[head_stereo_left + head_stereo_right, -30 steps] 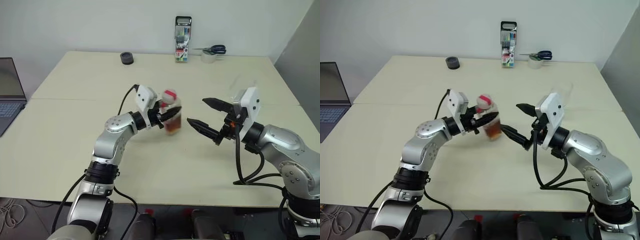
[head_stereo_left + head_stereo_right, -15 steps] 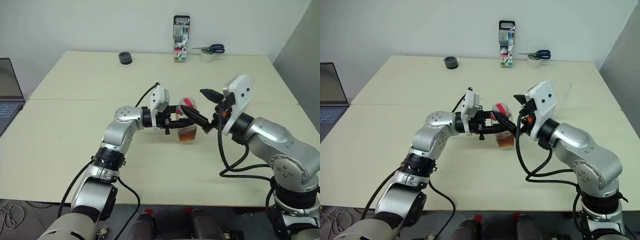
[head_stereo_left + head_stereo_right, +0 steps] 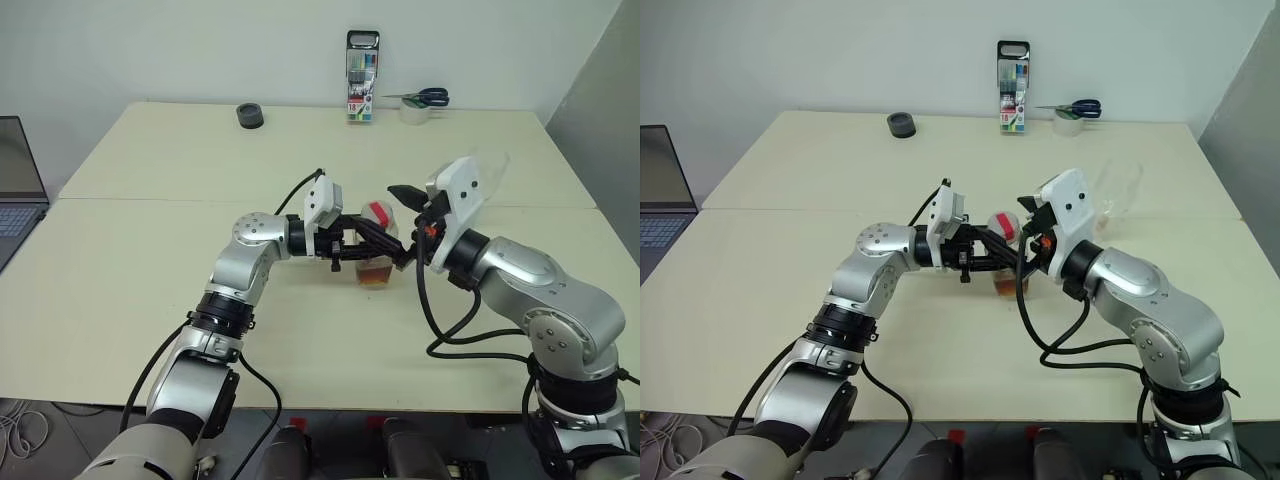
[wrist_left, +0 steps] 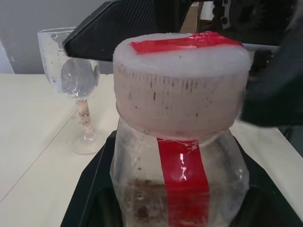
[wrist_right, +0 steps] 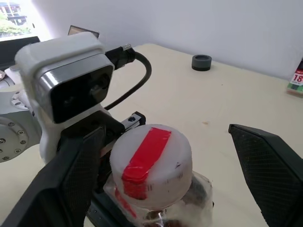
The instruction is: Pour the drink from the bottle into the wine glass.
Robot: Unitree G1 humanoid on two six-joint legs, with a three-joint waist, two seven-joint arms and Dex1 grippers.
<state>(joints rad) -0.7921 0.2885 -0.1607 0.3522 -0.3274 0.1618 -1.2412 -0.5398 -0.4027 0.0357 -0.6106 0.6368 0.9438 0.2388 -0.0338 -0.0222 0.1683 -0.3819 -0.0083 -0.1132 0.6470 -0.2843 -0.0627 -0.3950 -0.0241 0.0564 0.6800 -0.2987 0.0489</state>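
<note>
So the bottle (image 3: pixel 376 250) is mid-table, a bit of amber drink (image 3: pixel 376 273) in the bottom, left gripper (image 3: pixel 362 248) clamped round its body. Right gripper (image 5: pixel 161 175) sits spread either side of the white cap (image 5: pixel 150 163), not pinching it. Wine glass (image 4: pixel 75 85) stands just behind. Plain beige table (image 3: pixel 150 260), laptop (image 3: pixel 18 185) off left, scissors (image 3: pixel 420 98) and a marker pack (image 3: pixel 362 78) by the white wall (image 3: pixel 200 45).

Up close there's a small clear plastic bottle (image 4: pixel 180 189) with a red tape strip down its front and a chunky white cap (image 4: pixel 182 90) with red tape across the top — a bit of reddish-brown drink (image 4: pixel 147 201) sits low inside. It's cradled between black fingers (image 4: pixel 90 208) of the left pincer. Behind it a clear stemmed wine glass (image 4: pixel 75 80) stands upright on the pale tabletop (image 4: pixel 33 142) — another black finger (image 4: pixel 118 23) hangs by the cap.
</note>
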